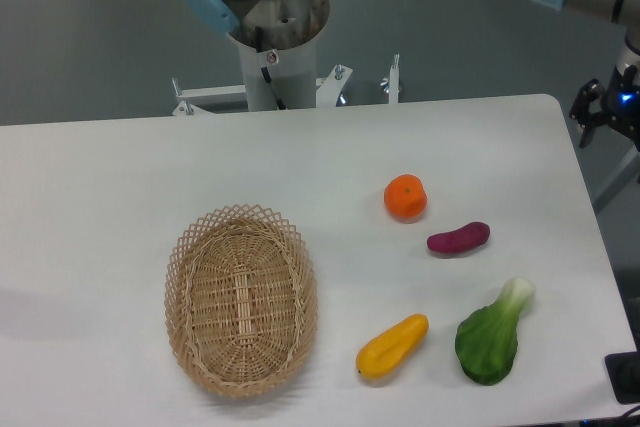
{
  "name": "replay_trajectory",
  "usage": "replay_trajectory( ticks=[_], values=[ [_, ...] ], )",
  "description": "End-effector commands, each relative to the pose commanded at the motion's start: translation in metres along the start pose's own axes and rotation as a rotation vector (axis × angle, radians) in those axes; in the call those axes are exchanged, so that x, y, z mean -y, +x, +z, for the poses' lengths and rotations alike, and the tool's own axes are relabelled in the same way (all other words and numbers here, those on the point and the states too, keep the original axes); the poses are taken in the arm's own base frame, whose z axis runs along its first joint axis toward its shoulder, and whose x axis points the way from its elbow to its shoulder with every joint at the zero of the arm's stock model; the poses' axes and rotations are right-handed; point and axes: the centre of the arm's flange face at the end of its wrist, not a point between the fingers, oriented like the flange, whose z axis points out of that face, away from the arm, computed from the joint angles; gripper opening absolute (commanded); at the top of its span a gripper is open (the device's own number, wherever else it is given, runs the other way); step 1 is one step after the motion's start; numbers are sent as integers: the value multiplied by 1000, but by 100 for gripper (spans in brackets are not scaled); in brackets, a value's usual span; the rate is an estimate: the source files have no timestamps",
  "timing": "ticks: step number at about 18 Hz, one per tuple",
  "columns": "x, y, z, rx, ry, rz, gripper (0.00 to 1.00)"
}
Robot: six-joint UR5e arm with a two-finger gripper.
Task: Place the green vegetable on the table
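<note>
A: So what do you actually look like?

B: Pretty standard. My base column point(270, 47) is silver-grey metal with a flared collar, a few screw holes, and a little red-and-white sticker with a black cable under it. Joint caps point(208, 2) are light blue plastic.

A: And the business end?

B: My gripper point(612, 117) is black, cut off at the frame edge, with a small blue light glowing above it.
</note>
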Motion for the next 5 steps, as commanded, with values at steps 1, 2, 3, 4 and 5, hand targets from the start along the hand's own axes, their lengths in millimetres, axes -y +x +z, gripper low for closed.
replay_trajectory(
  ticks=[1,2,3,4,5],
  values=[
    [1,0,0,-1,-1,1,100],
    [2,0,0,-1,-2,3,100],
    [3,0,0,-1,-2,3,100],
    [3,0,0,-1,-2,3,100],
    [3,0,0,-1,-2,3,100]
  ],
)
